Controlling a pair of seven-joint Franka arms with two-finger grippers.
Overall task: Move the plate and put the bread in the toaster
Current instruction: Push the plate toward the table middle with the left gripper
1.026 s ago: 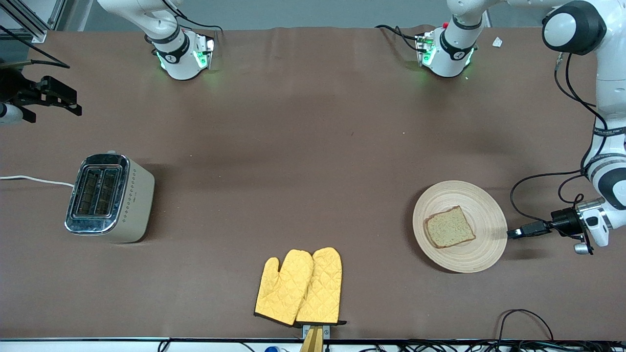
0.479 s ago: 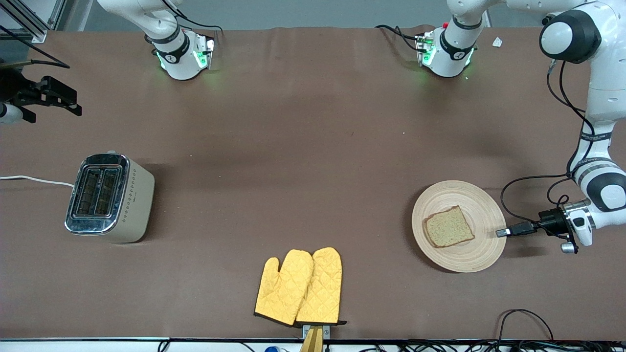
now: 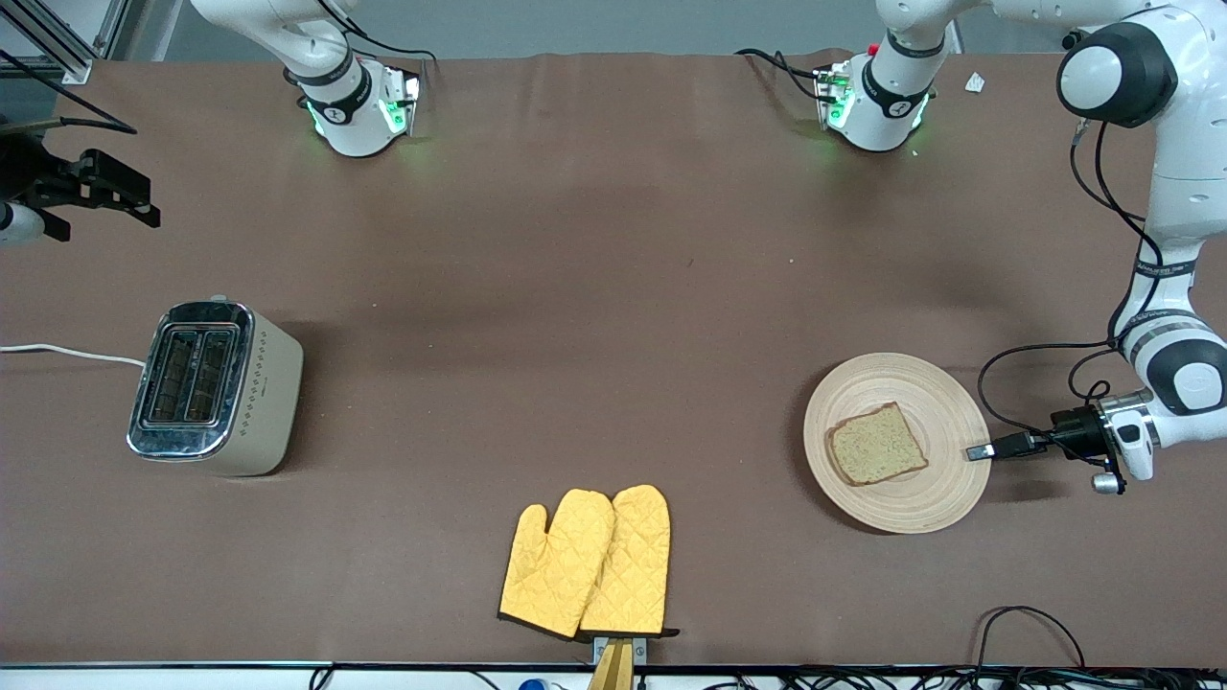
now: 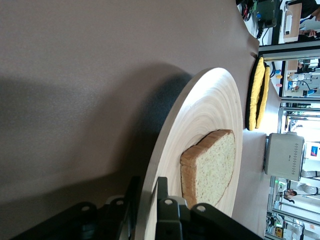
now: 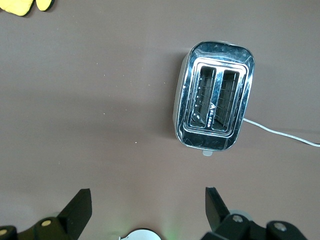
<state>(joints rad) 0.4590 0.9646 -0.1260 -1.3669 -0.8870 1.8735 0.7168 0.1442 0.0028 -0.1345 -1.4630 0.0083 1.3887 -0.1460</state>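
Observation:
The pale wooden plate (image 3: 944, 412) lies toward the left arm's end of the table, with the bread (image 3: 877, 444) flat on it. My left gripper (image 3: 980, 449) is low at the plate's rim, one finger above and one under the edge, shut on the plate. In the left wrist view the plate (image 4: 210, 115) and the bread (image 4: 212, 167) fill the frame just ahead of my left gripper (image 4: 147, 182). The cream toaster (image 3: 216, 388) stands upright at the right arm's end, its slots empty. My right gripper (image 3: 96, 206) waits open and empty, up over that end. In the right wrist view my right gripper (image 5: 147, 197) looks down on the toaster (image 5: 215, 110).
A pair of yellow oven mitts (image 3: 587, 563) lies near the table's front edge, midway between toaster and plate. The toaster's white cord (image 3: 67, 353) runs off the table's end. Cables trail from the left wrist (image 3: 1016, 383).
My left gripper has slid in over the plate's rim toward the bread. The plate and bread have shifted slightly toward the right arm's end. The right arm has not moved.

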